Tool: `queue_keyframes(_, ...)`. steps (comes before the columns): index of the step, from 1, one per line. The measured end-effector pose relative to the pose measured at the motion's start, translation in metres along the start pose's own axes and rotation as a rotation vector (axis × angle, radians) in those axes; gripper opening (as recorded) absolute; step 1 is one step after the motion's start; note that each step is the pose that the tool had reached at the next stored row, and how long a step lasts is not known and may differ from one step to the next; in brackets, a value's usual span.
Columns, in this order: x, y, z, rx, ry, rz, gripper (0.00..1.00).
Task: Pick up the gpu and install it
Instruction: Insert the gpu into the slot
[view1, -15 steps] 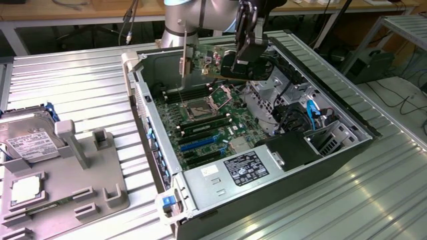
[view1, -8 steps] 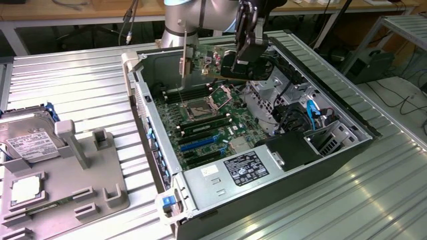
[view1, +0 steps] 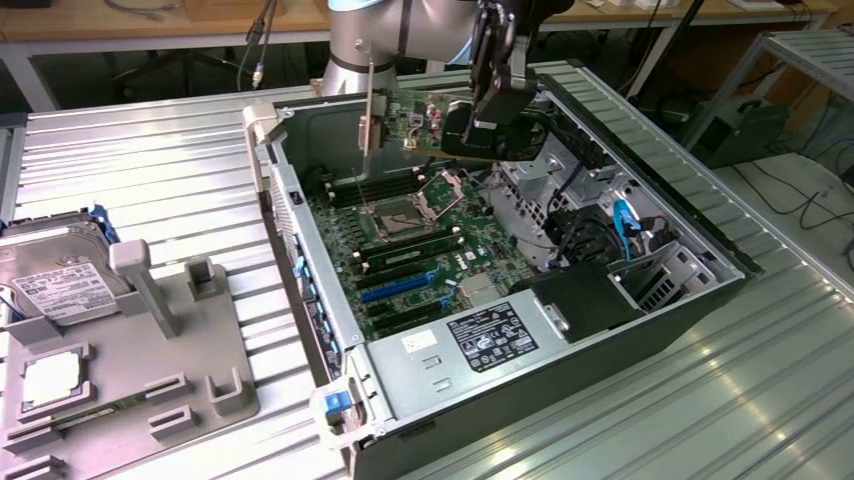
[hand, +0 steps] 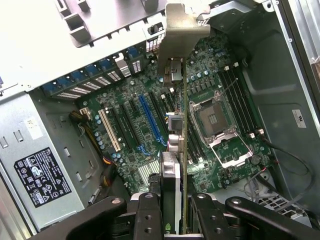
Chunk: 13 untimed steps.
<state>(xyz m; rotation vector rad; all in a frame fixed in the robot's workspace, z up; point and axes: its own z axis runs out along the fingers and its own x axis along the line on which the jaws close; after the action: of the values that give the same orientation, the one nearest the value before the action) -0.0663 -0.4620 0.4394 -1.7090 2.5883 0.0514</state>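
The gpu (view1: 424, 120), a thin green card with a narrow silver bracket (view1: 366, 122) on one end, hangs in the air above the motherboard (view1: 414, 250) of the open computer case (view1: 667, 215). My gripper (view1: 483, 112) is shut on the card's end away from the bracket. In the wrist view the gpu (hand: 182, 145) appears edge-on, its bracket (hand: 178, 30) at the far end, and the black fingers (hand: 149, 215) of the gripper (hand: 176, 217) clamp it from both sides. The card floats over the row of expansion slots, apart from the board.
A long blue slot (hand: 150, 120) and a white slot (hand: 110, 131) lie beside the card's line; the open processor socket (hand: 215, 120) is on its other side. The power supply (view1: 497, 335) fills the case's near corner. A grey fixture (view1: 160, 400) outside holds a hard drive (view1: 54, 272) and a processor chip (view1: 51, 378).
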Motion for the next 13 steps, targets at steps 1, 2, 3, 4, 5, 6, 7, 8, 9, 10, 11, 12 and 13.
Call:
queue_keyframes(1,0.0000,0.0000,0.0000,0.0000,0.0000,0.000,0.28)
queue_keyframes(2,0.0000,0.0000,0.0000,0.0000,0.0000,0.000,0.28)
queue_keyframes(3,0.0000,0.0000,0.0000,0.0000,0.0001,0.000,0.28)
queue_keyframes(4,0.0000,0.0000,0.0000,0.0000,0.0000,0.000,0.28)
queue_keyframes(5,0.0000,0.0000,0.0000,0.0000,0.0000,-0.001,0.28)
queue_keyframes(6,0.0000,0.0000,0.0000,-0.0002,0.0000,-0.003,0.28)
queue_keyframes(7,0.0000,0.0000,0.0000,-0.0003,0.0000,-0.005,0.28)
queue_keyframes(8,0.0000,0.0000,0.0000,-0.0004,0.0001,-0.008,0.28)
queue_keyframes(9,0.0000,0.0000,0.0000,-0.0005,0.0001,-0.011,0.28)
queue_keyframes(10,0.0000,0.0000,0.0000,-0.0007,0.0001,-0.013,0.28)
queue_keyframes(11,0.0000,0.0000,0.0000,-0.0008,0.0001,-0.016,0.28)
queue_keyframes(12,0.0000,0.0000,0.0000,-0.0011,0.0001,-0.022,0.28)
queue_keyframes(13,0.0000,0.0000,0.0000,-0.0013,0.0002,-0.025,0.28)
